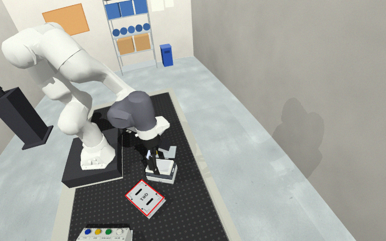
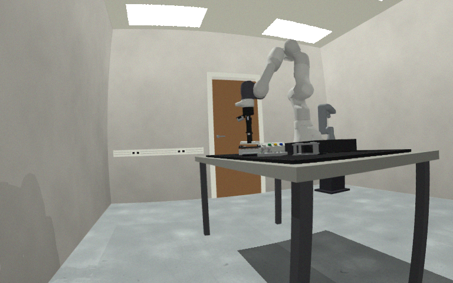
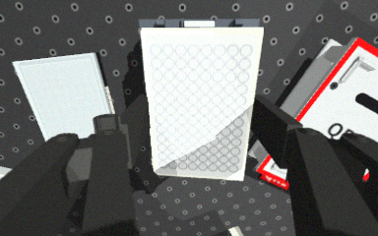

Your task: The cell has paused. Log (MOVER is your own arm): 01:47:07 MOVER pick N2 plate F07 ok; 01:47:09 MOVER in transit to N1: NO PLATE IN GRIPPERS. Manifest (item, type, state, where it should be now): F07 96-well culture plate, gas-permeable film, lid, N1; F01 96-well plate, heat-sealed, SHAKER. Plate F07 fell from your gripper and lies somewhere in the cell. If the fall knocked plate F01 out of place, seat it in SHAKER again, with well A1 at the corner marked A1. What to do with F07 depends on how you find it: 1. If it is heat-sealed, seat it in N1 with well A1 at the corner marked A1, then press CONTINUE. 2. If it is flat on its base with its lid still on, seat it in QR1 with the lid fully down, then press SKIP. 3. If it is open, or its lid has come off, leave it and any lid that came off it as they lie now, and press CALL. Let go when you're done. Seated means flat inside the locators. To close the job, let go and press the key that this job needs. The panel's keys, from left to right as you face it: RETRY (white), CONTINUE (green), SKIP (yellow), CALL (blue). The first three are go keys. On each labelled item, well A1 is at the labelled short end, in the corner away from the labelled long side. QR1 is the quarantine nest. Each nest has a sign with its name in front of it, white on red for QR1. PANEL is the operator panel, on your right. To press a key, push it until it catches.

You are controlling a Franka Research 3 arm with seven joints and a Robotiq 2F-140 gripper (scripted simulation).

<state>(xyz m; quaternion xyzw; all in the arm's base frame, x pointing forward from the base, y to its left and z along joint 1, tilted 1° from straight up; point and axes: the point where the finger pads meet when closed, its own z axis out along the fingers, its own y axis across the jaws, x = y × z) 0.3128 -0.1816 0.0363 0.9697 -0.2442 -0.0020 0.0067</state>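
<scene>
A pale 96-well plate (image 1: 162, 165) (image 3: 197, 93) is above the grey and white device (image 1: 161, 178) (image 2: 248, 151); its round wells show through the top in the wrist view. I cannot read an item label on it. My gripper (image 1: 160, 165) (image 2: 249, 142) (image 3: 200, 109) points down and is shut on this plate, one finger at each long side. Whether the plate rests on the device or is slightly raised is unclear. A flat pale rectangular piece (image 1: 172, 152) (image 3: 64, 95) lies beside it, partly hidden by a finger. The QR1 nest (image 1: 151, 190) (image 3: 345, 103) shows no plate on it.
The panel (image 1: 125, 236) (image 2: 265, 150) stands near the table's front, with blue, yellow, green and white keys. A grey open-framed stand (image 2: 294, 149) is beside it in the exterior view. The black robot base (image 1: 93, 178) is left of the device. A small pale item (image 1: 128, 131) is behind the arm.
</scene>
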